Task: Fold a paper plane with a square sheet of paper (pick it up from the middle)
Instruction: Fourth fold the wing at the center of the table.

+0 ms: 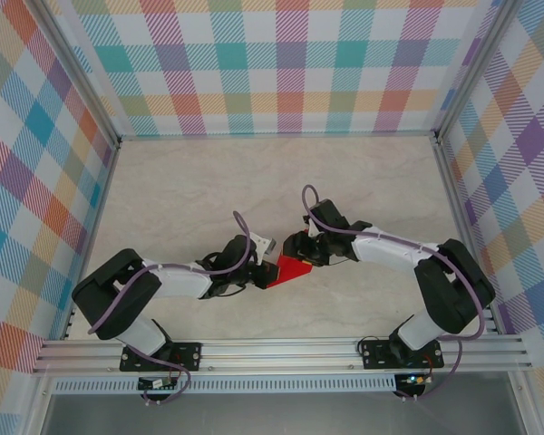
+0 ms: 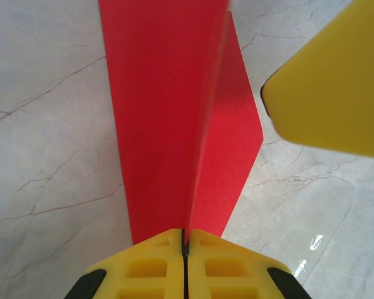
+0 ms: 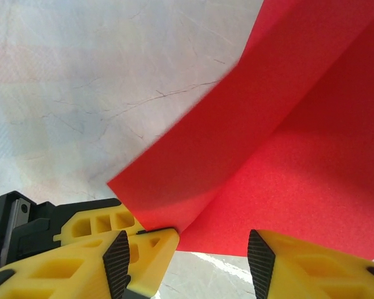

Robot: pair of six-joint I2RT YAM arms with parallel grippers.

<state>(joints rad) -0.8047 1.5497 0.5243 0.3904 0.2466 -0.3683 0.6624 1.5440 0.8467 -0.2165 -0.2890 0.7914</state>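
Paper (image 1: 296, 268) part-folded along centre crease, toward 6 o'clock of table (image 1: 208, 181), between arms.
Left gripper (image 2: 184, 246) at paper's 9 o'clock, clamped tight on crease end.
Right gripper (image 3: 187, 249) at paper's 12 o'clock, jaws apart, nothing pinched; flap just ahead of gap.
Step, judged: mid-fold, wings not formed.
Next: right closes on loose flap, folds it along crease; left must hold firm.

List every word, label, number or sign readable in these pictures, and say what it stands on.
No readable text anywhere.
The red paper sheet: plain, unmarked.
The yellow fingers of the left hand: no lettering.
The small board at the left arm's base: too small to read.
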